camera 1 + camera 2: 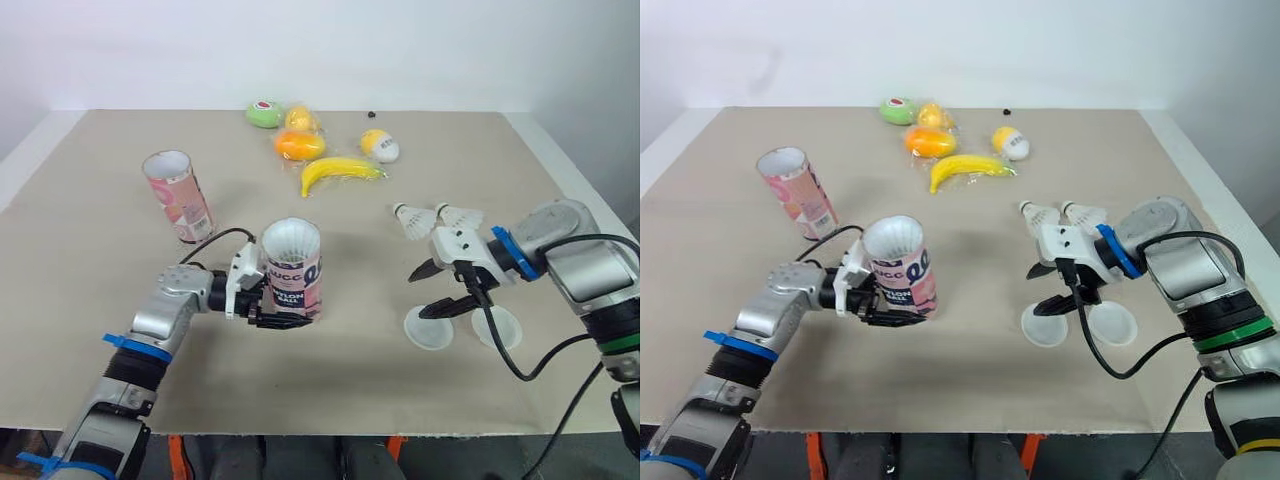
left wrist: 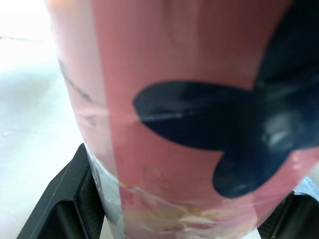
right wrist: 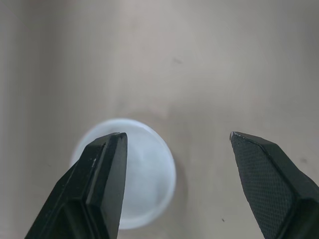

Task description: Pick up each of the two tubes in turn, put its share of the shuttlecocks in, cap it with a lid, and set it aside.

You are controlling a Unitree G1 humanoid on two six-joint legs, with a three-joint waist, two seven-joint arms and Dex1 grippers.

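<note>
My left gripper (image 1: 283, 312) is shut on the lower part of a pink tube (image 1: 292, 268), holding it upright near the table's middle; white feathers fill its open top. The left wrist view shows the pink tube (image 2: 189, 99) close up between the black fingers (image 2: 60, 199). A second pink tube (image 1: 178, 195), open and upright, stands at the back left. My right gripper (image 1: 418, 296) is open just above a translucent white lid (image 1: 430, 329); that lid (image 3: 132, 174) lies under the spread fingers. Another lid (image 1: 498, 327) lies beside it. Two shuttlecocks (image 1: 412, 220) (image 1: 460, 215) lie behind the right gripper.
Toy fruit sits at the back centre: a banana (image 1: 338, 172), an orange (image 1: 299, 145), a green fruit (image 1: 264, 113), a lemon (image 1: 299, 118) and a yellow-white piece (image 1: 379, 145). The table's front edge (image 1: 320, 432) runs close below both arms.
</note>
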